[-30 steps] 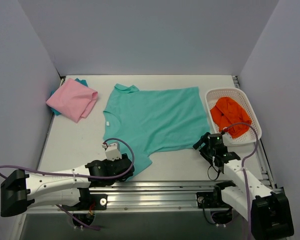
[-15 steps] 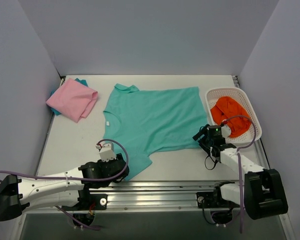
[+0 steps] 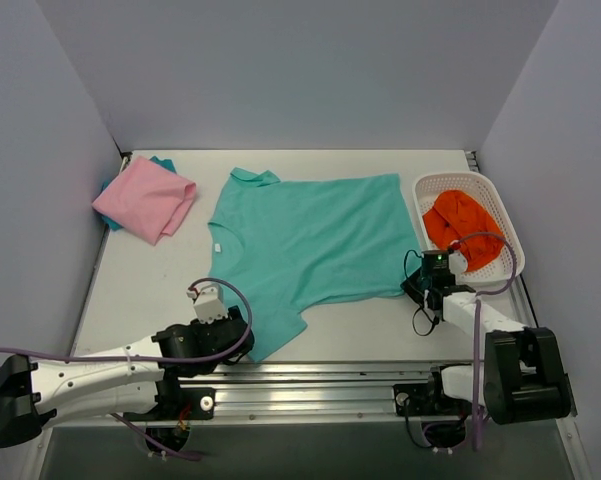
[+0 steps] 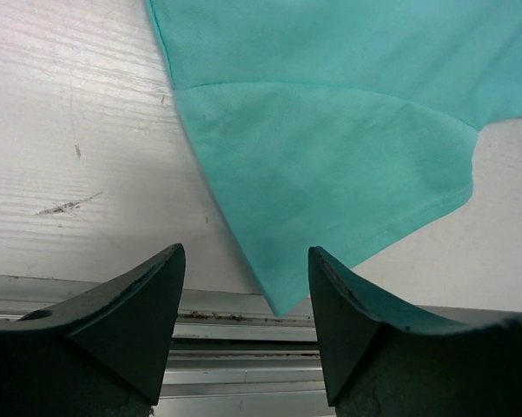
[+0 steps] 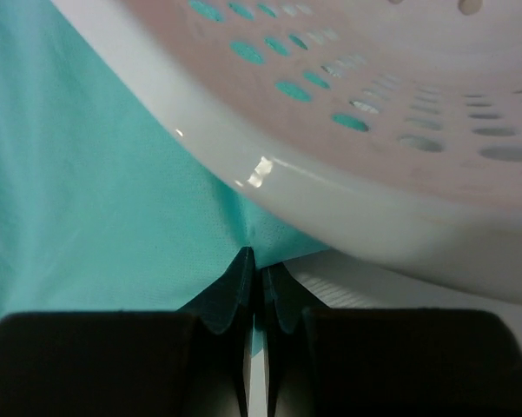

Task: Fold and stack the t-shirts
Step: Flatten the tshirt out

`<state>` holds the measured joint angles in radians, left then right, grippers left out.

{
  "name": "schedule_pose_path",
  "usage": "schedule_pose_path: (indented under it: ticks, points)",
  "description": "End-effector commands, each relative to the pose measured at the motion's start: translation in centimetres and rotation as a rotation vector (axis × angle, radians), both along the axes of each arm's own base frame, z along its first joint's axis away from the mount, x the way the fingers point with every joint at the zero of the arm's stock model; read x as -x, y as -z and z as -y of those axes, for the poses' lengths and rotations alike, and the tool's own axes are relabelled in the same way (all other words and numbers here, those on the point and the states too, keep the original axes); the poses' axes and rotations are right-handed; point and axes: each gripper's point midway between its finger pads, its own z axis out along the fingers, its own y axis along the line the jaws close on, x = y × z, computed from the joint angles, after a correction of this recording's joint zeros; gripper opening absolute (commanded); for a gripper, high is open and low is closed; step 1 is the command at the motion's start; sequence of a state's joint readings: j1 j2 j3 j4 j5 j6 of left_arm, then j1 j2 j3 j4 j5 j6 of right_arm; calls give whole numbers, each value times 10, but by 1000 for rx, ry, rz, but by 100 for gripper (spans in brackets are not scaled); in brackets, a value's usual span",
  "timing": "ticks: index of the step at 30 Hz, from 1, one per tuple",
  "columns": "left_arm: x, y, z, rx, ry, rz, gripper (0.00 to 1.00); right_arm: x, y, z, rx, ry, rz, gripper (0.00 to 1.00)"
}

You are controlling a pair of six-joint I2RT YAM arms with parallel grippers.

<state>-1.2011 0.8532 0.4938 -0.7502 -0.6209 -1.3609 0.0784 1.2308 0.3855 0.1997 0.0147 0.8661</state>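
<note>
Beside basket [image 3: 467,178], right pincer [image 5: 254,265] shifted, pinching t-shirt [image 3: 310,235].

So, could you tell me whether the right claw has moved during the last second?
Yes. The right claw has shifted farther back, toward the white basket, and now sits just beside its near-left rim, shut on the teal t-shirt's hem.

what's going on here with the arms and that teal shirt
Two robot arms are working on a teal t-shirt spread flat. The right gripper is shut on its corner by the white basket, which holds an orange garment. The left gripper is open at the near sleeve. A pink t-shirt lies folded at the back left.
</note>
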Motion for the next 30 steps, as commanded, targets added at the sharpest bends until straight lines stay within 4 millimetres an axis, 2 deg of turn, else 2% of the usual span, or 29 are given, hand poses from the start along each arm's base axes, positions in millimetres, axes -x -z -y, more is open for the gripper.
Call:
schedule_pose_path:
  ticks: [1,6,13,15,16,19,20,23,26,27,30]
  points:
    - [-4,2,2,-1,-1,7,67,9,-3,5,15,-9,-10,0]
    - [0,17,19,9,31,-40,67,12,-6,11,34,1,-13,0]
    - [0,22,38,40,64,-59,66,13,-2,12,33,-7,-24,0]
    - [1,26,39,37,66,-66,62,12,-2,12,36,-10,-24,0]
    - [0,26,41,41,68,-65,55,11,-2,12,36,-10,-21,0]
    - [0,31,43,34,66,-73,43,13,-2,12,36,-10,-20,0]
    - [1,35,43,25,64,-82,33,12,-3,13,36,-9,-14,0]
    - [1,43,47,13,67,-93,18,13,-4,13,35,-6,-9,0]
    - [-1,46,51,7,66,-98,9,14,-5,13,38,-10,-9,0]
    - [-1,47,51,3,66,-99,3,16,-4,13,37,-9,-15,0]
    - [-2,39,49,-10,53,-95,2,19,-6,13,38,-10,-15,0]
